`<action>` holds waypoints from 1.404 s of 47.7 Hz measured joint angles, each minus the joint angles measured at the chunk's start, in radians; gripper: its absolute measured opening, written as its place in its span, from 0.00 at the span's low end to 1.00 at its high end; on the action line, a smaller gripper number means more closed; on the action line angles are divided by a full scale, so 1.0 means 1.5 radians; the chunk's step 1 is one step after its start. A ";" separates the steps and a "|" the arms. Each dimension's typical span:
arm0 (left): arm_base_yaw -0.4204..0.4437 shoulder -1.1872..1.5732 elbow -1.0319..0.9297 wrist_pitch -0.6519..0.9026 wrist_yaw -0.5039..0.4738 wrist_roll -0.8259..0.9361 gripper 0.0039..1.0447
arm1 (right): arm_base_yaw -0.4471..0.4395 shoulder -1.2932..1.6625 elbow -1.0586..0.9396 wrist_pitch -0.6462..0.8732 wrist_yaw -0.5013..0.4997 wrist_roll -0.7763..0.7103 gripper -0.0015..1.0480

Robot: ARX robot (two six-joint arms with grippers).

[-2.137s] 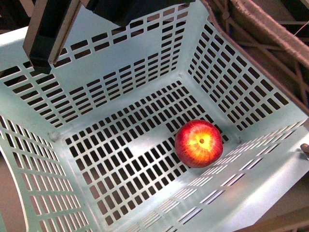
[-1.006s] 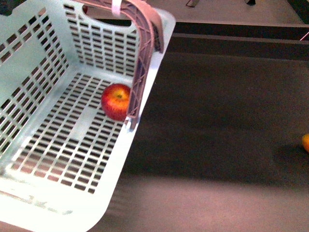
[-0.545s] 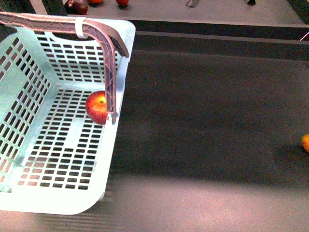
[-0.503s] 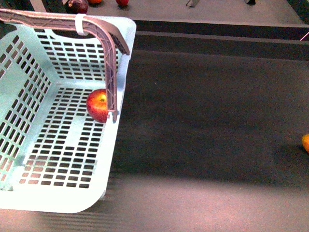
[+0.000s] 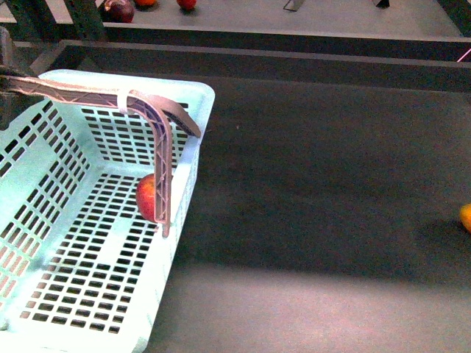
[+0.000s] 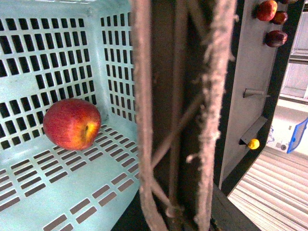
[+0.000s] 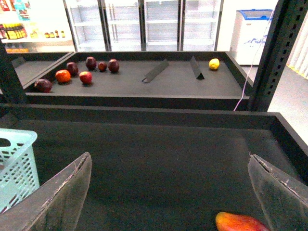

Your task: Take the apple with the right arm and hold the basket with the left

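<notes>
Apple (image 5: 149, 198) is sitting on the basket (image 5: 88, 243) floor, lower left of the front frame, partly behind the handle. Left hand's state: cannot tell. Right hand (image 7: 168, 192) is hanging spread, empty. Risk: basket tilting, apple rolling.

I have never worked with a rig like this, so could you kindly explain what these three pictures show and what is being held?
This is a robot with two arms, each ending in a gripper, and three cameras. The front view looks out from its body: a mint-green basket stands on a dark shelf surface, with a red apple inside, partly behind the basket's brownish carrying handle. An orange-yellow fruit lies at the far right edge.

The left wrist view looks past that handle, very close, into the basket at the apple; only the left gripper's finger tips are visible, at the bottom.

The right wrist view looks between the right gripper's open, empty fingers over the shelf; an orange-red fruit lies just below, more fruit behind.
</notes>
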 joint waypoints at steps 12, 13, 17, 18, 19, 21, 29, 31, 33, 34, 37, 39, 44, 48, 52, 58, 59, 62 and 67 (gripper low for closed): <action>-0.001 -0.024 -0.023 -0.035 0.008 0.000 0.29 | 0.000 0.000 0.000 0.000 0.000 0.000 0.91; -0.002 -0.028 -0.025 -0.037 0.008 0.000 0.32 | 0.000 0.000 0.000 0.000 0.000 0.000 0.91; -0.004 -0.049 -0.031 -0.049 0.007 -0.001 0.46 | 0.000 0.000 0.000 0.000 0.000 0.000 0.91; -0.005 -0.055 -0.032 -0.052 0.005 -0.001 0.49 | 0.000 0.000 0.000 0.000 0.000 0.000 0.91; -0.005 -0.065 -0.033 -0.059 0.002 -0.001 0.54 | 0.000 0.000 0.000 0.000 0.000 0.000 0.91; -0.006 -0.078 -0.036 -0.066 0.000 -0.003 0.61 | 0.000 0.000 0.000 0.000 0.000 0.000 0.91; -0.018 -0.166 -0.042 -0.132 -0.022 -0.017 0.93 | 0.000 0.000 0.000 0.000 0.000 0.000 0.91; -0.022 -0.188 -0.046 -0.152 -0.028 -0.020 0.95 | 0.000 0.000 0.000 0.000 0.000 0.000 0.91; -0.027 -0.212 -0.049 -0.172 -0.034 -0.025 0.93 | 0.000 0.000 0.000 0.000 0.000 0.000 0.91; -0.031 -0.228 -0.050 -0.189 -0.042 -0.027 0.93 | 0.000 0.000 0.000 0.000 0.000 0.000 0.91; -0.041 -0.265 -0.052 -0.220 -0.052 -0.030 0.94 | 0.000 0.000 0.000 0.000 0.000 0.000 0.91; -0.049 -0.290 -0.052 -0.242 -0.064 -0.031 0.94 | 0.000 0.000 0.000 0.000 0.000 0.000 0.91; -0.060 -0.328 -0.052 -0.259 -0.068 -0.031 0.94 | 0.000 0.000 0.000 0.000 0.000 0.000 0.91; -0.060 -0.329 -0.052 -0.261 -0.068 -0.031 0.94 | 0.000 0.000 0.000 0.000 0.000 0.000 0.91; -0.060 -0.328 -0.052 -0.261 -0.069 -0.031 0.94 | 0.000 0.000 0.000 0.000 0.000 0.000 0.91; -0.054 -0.339 -0.213 0.141 -0.127 0.328 0.74 | 0.000 0.000 0.000 0.000 0.000 0.000 0.91; -0.050 -0.344 -0.237 0.195 -0.125 0.380 0.70 | 0.000 0.000 0.000 0.000 0.000 0.000 0.91; -0.038 -0.370 -0.291 0.327 -0.114 0.620 0.58 | 0.000 0.000 0.000 0.000 0.000 0.000 0.91; -0.014 -0.437 -0.338 0.367 -0.095 0.887 0.34 | 0.000 0.000 0.000 0.000 0.000 0.000 0.91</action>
